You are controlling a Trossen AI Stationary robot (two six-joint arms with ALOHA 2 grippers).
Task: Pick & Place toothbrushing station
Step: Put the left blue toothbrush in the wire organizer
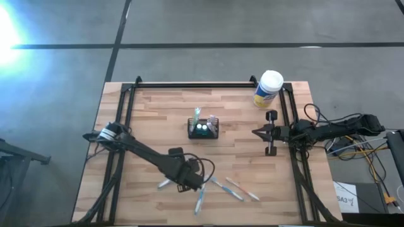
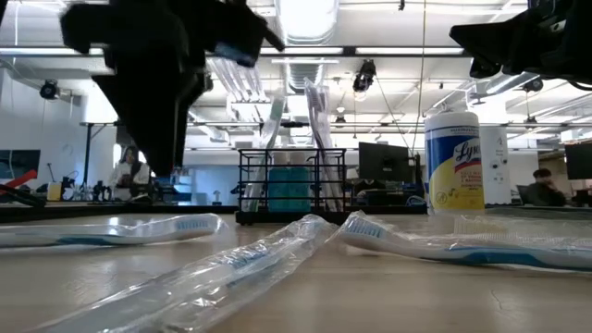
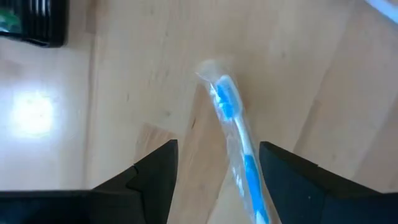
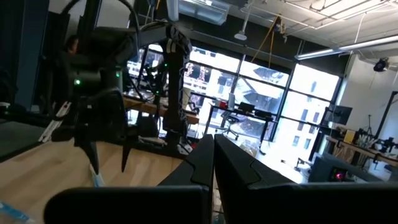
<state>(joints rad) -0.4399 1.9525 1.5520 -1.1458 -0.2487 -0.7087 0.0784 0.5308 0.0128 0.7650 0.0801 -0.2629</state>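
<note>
I have the left gripper (image 3: 217, 180) hanging with its jaws wide over a clear-wrapped blue-and-white toothbrush (image 3: 236, 137) lying between them, so I'd drop straight down, square the handle between the pads and close gently, since the slick wrapper could slide. The small black wire-mesh caddy (image 1: 203, 128) sits well beyond the jaws at mid-table. More wrapped toothbrushes (image 1: 235, 188) lie just beside them, the yellow wipes canister (image 1: 267, 89) stands far off, and the right gripper (image 1: 257, 132) waits closed at the table's edge.

Overhead, table-level, two wrist views
</note>
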